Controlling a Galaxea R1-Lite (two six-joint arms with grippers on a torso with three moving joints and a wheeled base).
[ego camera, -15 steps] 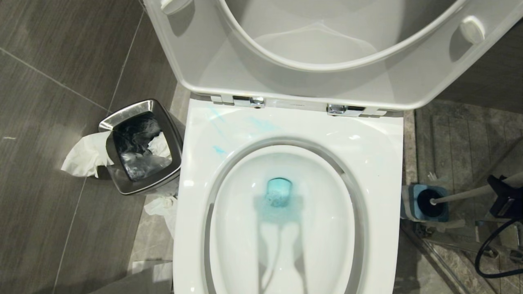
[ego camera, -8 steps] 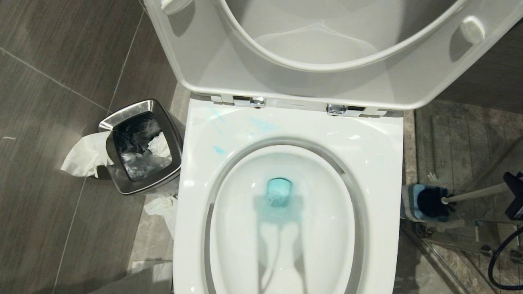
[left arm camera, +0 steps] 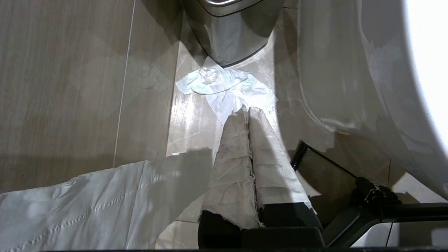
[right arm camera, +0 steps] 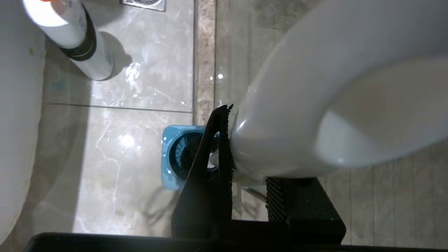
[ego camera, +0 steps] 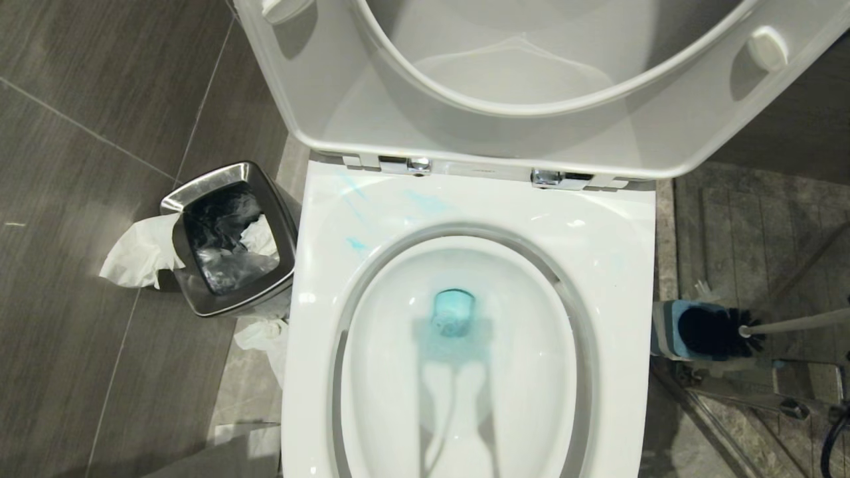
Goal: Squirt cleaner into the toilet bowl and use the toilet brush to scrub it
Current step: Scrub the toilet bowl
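Note:
The toilet bowl [ego camera: 617, 265] stands open, its seat and lid raised. Turquoise cleaner [ego camera: 453, 312] tints the water, with thin smears [ego camera: 352, 199] on the back-left of the rim. To the right of the bowl, the toilet brush's black bristle head [ego camera: 717, 330] sits at the mouth of its blue holder [ego camera: 666, 328], overlapping the holder's right edge. Its pale handle [ego camera: 797, 323] runs almost level out of the head view's right side. My right gripper [right arm camera: 250, 164] is outside the head view and shut on that handle [right arm camera: 315, 105]. The left gripper [left arm camera: 248, 112], with paper-wrapped fingers, hangs shut and empty over the floor.
A steel-rimmed waste bin [ego camera: 199, 186] with tissue hanging out stands left of the bowl. More tissue [left arm camera: 224, 87] lies on the floor beside it. A white bottle with a black band [right arm camera: 80, 45] stands on the tiles near the holder [right arm camera: 171, 157]. A shower-door rail [ego camera: 730, 398] runs along the right.
The brush head has shifted right, out past the holder's edge, and the handle has levelled. My right gripper has gone out of the head view to the right. The left arm has kept still.

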